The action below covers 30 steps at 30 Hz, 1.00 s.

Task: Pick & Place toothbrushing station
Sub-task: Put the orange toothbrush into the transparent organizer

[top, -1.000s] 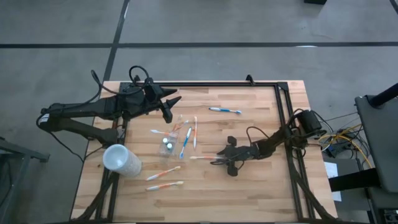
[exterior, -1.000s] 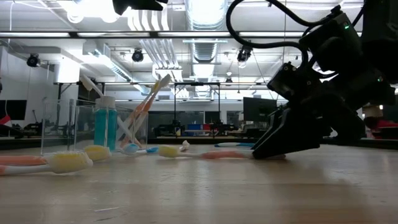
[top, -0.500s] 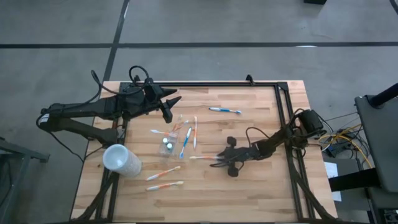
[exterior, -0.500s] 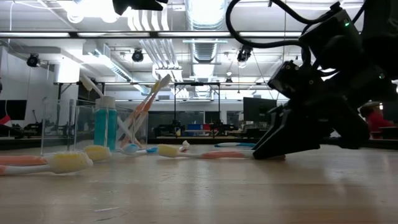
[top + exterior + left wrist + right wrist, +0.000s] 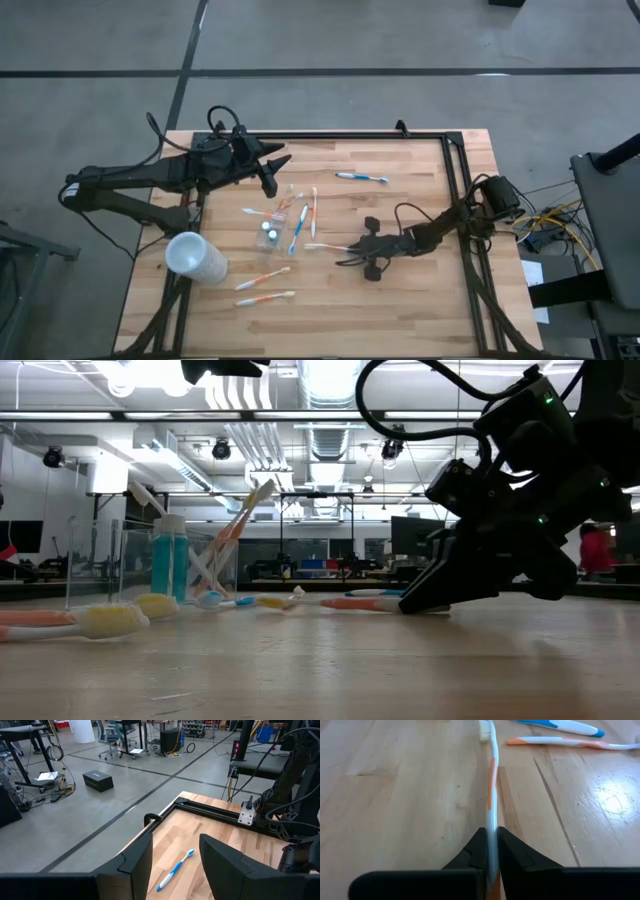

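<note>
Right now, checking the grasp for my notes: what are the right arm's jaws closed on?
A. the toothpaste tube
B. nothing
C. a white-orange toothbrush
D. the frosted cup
C: the right wrist view shows the right gripper pinching the handle of a white-orange toothbrush low over the table.

This is a robotics lab or workshop in a large industrial hall. The wooden tabletop (image 5: 420, 190) stands on a polished grey concrete floor (image 5: 400, 35) marked with dark lines. Across the table the low view shows an open ceiling with bare ducts (image 5: 330, 380), strip lights (image 5: 150, 415) and hanging cameras (image 5: 52, 457), above rows of workbenches with monitors (image 5: 405, 535). The left wrist view takes in rolling chairs (image 5: 112, 735), a black box (image 5: 98, 781) on the floor, loose cables (image 5: 55, 795) and an equipment rack (image 5: 197, 727).
</note>
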### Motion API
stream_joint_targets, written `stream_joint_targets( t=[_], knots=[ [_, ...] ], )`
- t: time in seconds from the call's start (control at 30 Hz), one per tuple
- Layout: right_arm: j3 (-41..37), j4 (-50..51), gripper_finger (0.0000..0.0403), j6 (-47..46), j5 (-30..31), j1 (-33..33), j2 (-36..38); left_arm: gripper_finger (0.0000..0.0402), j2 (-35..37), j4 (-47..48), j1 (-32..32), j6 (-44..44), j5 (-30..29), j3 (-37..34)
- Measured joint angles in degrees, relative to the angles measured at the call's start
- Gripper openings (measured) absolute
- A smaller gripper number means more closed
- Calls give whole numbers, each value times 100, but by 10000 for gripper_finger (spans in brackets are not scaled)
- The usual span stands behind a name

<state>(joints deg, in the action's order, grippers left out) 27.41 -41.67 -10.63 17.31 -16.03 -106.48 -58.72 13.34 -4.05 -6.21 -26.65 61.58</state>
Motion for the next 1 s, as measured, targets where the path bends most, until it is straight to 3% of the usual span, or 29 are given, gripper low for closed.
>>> stream_joint_targets(
  t=[0.27,0.53,1.0],
  knots=[
    [24,1,19,60,60,-3,172,168,0,1,1,0,-1,0],
    [23,106,18,594,311,15,908,168,0,0,0,-1,-1,0],
    [41,1868,18,1018,988,29,3356,168,0,17,0,2,-2,0]
  ],
)
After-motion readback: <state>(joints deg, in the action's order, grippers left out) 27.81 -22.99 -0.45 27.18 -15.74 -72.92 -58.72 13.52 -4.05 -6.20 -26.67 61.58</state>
